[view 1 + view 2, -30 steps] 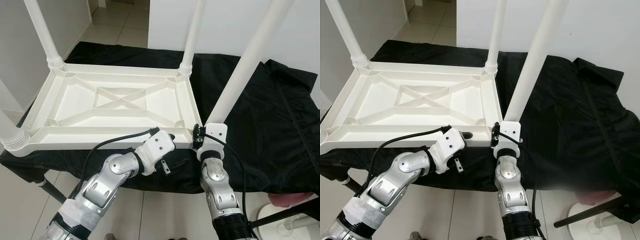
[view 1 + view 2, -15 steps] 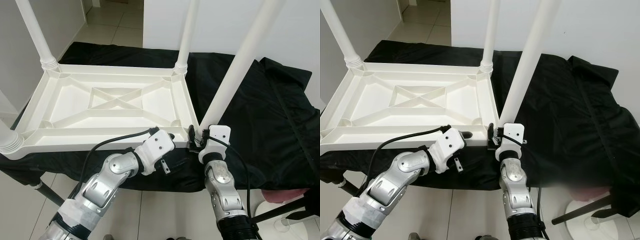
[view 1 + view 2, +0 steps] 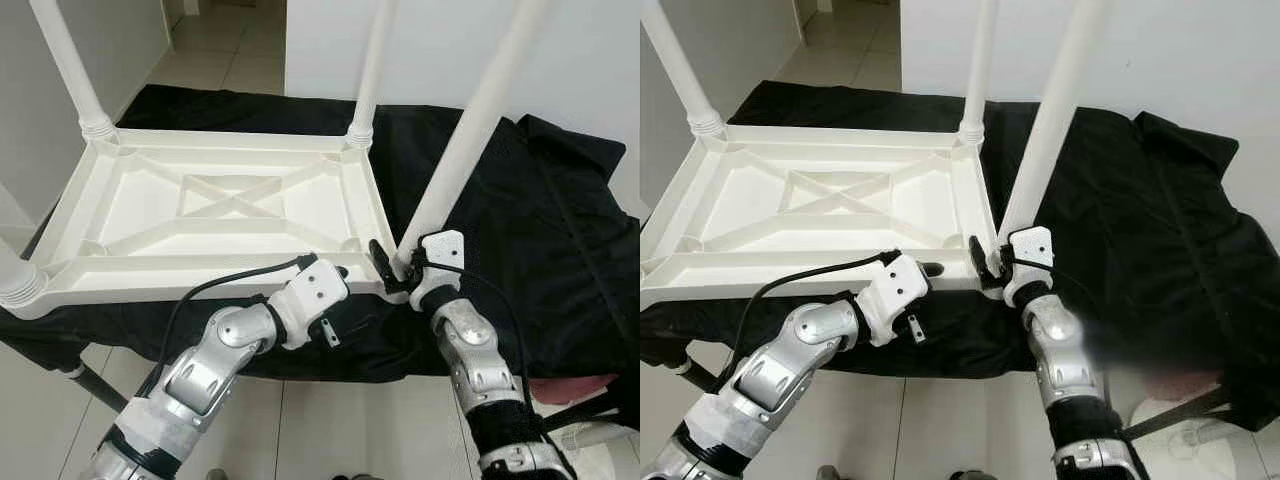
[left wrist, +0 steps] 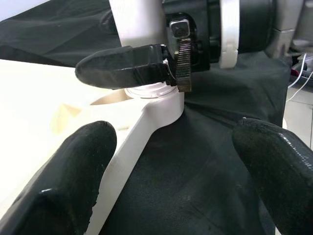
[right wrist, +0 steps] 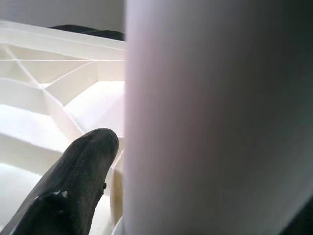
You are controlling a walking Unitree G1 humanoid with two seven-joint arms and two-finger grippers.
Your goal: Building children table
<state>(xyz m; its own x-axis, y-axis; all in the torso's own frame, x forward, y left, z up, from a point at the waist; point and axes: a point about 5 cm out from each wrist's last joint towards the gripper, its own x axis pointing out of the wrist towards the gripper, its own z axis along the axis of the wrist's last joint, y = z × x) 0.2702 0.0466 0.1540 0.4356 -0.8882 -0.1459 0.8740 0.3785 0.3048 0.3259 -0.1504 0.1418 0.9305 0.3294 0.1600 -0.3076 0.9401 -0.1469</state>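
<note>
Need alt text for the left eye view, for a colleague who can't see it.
The right claw is open around the base of a white table leg at the near right corner of an upturned white tabletop on black cloth. The left claw is at the near rim.

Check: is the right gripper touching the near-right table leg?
Not touching. In the left wrist view, a black finger of the right gripper stands clear of the white table leg just above its socket.

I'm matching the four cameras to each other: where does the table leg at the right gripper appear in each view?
Left eye view: table leg slants up from the tabletop's near right corner, right of centre.
Right eye view: same leg, centre-right.
Left wrist view: its base at top centre.
Right wrist view: fills the right half.
Shared landmark: right gripper open around the leg's base.
</note>
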